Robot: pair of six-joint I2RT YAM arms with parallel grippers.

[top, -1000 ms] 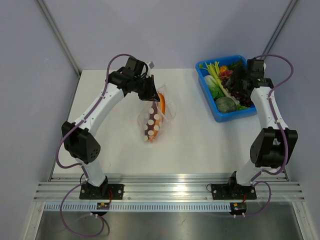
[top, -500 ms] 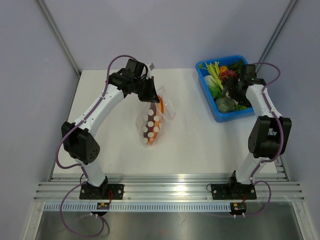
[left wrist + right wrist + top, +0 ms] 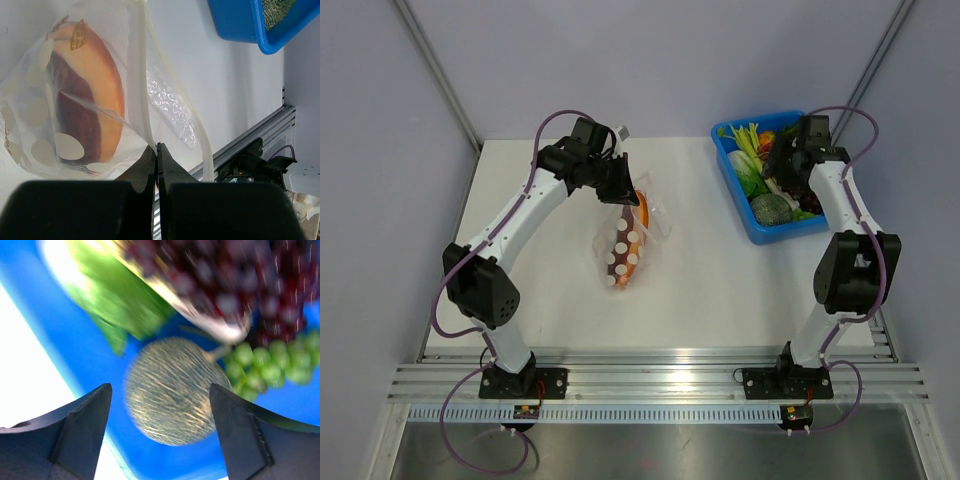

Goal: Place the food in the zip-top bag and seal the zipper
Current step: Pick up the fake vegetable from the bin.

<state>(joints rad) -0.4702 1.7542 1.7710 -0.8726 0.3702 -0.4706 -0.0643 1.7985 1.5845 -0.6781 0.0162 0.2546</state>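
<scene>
left gripper [image 3: 620, 186] [image 3: 156, 150]: fingers pressed together, pinching the bag's mouth edge; from the wrist camera the two dark tips meet with only plastic between them.
zip-top bag [image 3: 624, 242] [image 3: 35, 75]: clear with white dots, on the table [image 3: 720, 290] left of centre; its far end is at the left gripper and its body runs from there toward the near edge.
zipper strip [image 3: 142, 75]: a pale band running up from the closed fingertips; a second pale band curves off to the right of it, so the mouth is parted there.
orange and dark red piece [image 3: 642, 208] [image 3: 95, 100]: inside the bag, just left of the pinched strip in the wrist view, apart from the fingertips.
right gripper [image 3: 782, 165] [image 3: 160, 405]: fingers spread wide, nothing between them touching either one; it hangs over the blue bin [image 3: 734, 190] [image 3: 240, 25].
leek [image 3: 748, 165]: in the bin, white stalk with green leaves, just to the left of the right gripper in the overhead view, not held.
netted green head [image 3: 772, 208] [image 3: 175, 390]: in the bin, framed between the open right fingers in the blurred wrist view.
dark grapes [image 3: 240, 280]: in the bin beyond the head.
green grapes [image 3: 270, 367]: beside the head, to its right in that view.
</scene>
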